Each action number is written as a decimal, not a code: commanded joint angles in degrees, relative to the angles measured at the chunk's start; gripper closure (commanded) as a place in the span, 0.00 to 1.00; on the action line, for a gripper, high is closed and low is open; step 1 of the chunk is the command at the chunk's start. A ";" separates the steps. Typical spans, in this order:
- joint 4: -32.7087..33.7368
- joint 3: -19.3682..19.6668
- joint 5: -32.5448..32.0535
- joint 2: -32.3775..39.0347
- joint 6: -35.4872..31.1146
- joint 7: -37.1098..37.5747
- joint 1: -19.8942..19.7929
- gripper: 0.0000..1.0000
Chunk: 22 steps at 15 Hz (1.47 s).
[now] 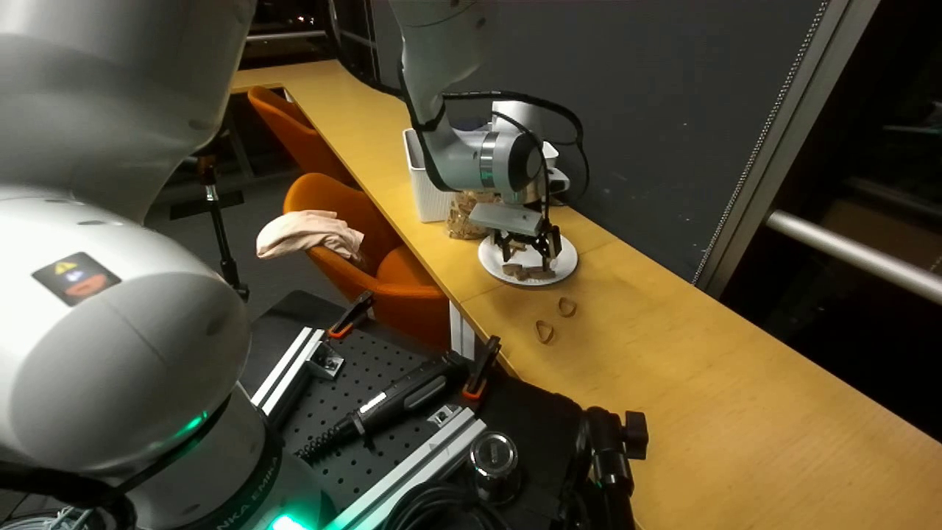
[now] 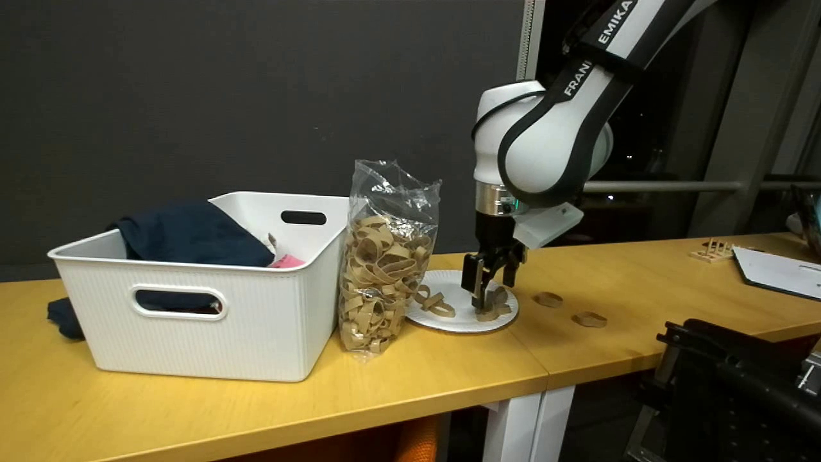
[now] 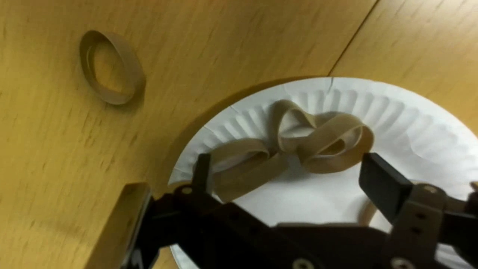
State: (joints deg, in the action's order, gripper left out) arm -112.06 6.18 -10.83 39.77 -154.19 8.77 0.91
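low over a white paper plate (image 3: 429, 123), the robotiq gripper (image 3: 289, 170) points downward, its fingers (image 3: 382, 186) spread wide and nothing clasped. just beyond the fingertips, a tangle of tan rubber bands (image 3: 291, 144) lies on the plate; in the wrist view one finger covers part of it, though whether they touch cannot be told. the step in hand appears to be lining up over these bands, and a grip from this pose would seem to call for straddling a single loop, settling a touch lower and closing gently, so that neighbouring loops do not come along. more rubber bands (image 2: 439, 308) sit elsewhere on the plate, and two loose rubber bands (image 2: 589, 319) rest on the wooden table (image 2: 462, 359), near the plate but off it. just beside the plate stands a clear plastic bag (image 2: 387, 263), tilted slightly and stocked with more of the same; next to it, a white ribbed plastic basket (image 2: 256, 321) holds a navy cloth (image 2: 192, 231) slung over its rim. farther out, a pale pink cloth (image 1: 305, 232) drapes an orange chair (image 1: 316, 195) beside the table, and a dark grey wall (image 2: 173, 115) closes off the background.
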 commanded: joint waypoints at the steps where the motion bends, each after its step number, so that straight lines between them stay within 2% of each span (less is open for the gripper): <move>1: 1.66 -0.34 1.40 1.79 -0.64 -1.82 0.06 0.00; 8: 3.21 -0.06 1.29 4.03 -1.59 -1.60 0.30 0.00; 9: 3.28 -0.13 1.30 4.08 -1.84 -1.63 0.34 0.17; 10: 3.44 -0.14 1.34 4.19 -2.16 -1.61 0.35 0.26; 19: 4.51 0.41 2.76 4.71 -4.42 -0.08 0.93 0.95; 20: 4.56 0.46 3.08 4.58 -4.28 0.22 1.09 0.99; 22: 4.40 0.76 3.50 4.17 -4.13 0.89 1.69 1.00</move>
State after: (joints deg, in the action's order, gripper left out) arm -108.42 5.98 -8.75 43.50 -157.43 8.72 1.16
